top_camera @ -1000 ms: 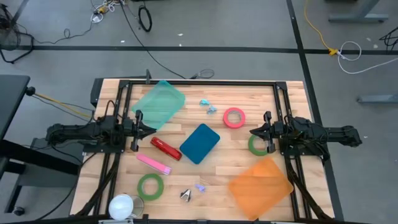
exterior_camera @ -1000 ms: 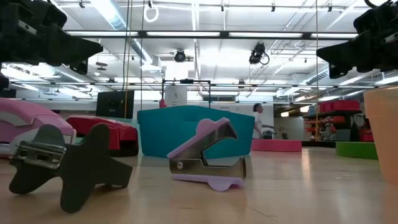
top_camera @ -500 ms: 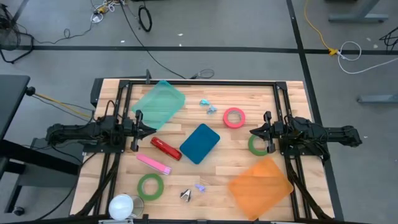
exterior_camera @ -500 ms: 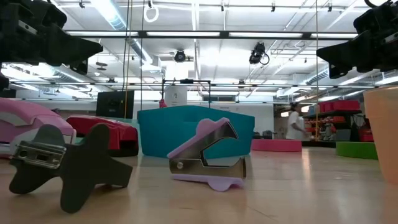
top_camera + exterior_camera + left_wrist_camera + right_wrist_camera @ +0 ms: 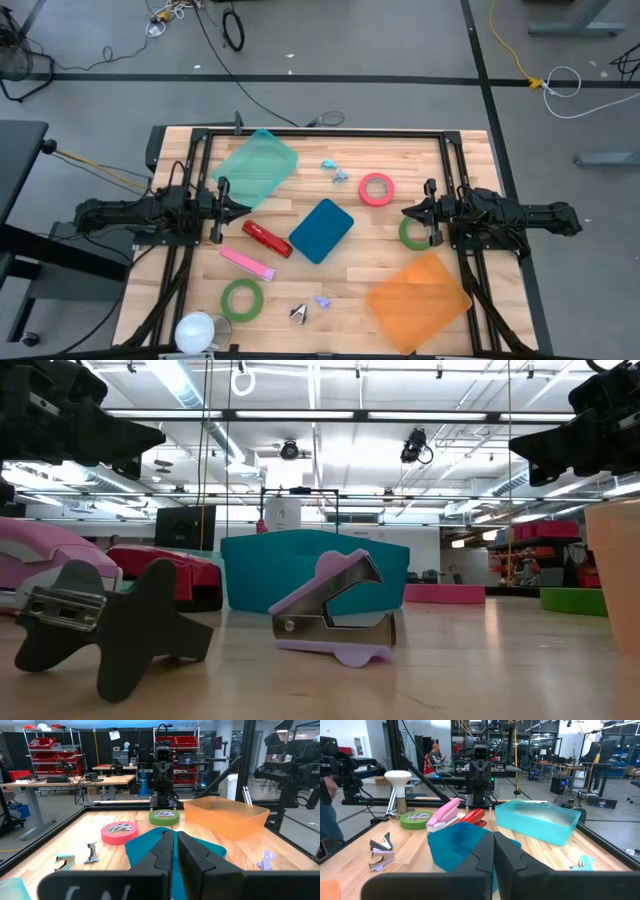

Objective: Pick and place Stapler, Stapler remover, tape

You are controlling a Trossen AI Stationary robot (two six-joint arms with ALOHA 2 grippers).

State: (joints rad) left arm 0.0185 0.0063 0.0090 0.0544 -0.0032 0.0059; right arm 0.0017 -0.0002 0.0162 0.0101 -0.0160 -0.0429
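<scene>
Both idle, left pincer (image 5: 243, 209) closed and empty, right pincer (image 5: 407, 212) closed, holding nothing.

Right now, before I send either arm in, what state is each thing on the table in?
left gripper: shut, empty, above the table.
right gripper: shut, empty, above the table.
red stapler: closed, lying flat.
pink stapler: closed, lying flat.
purple staple remover: jaws apart, resting on the table.
pink tape: lying flat.
teal bin: upright, empty.
orange bin: upright, empty.
</scene>
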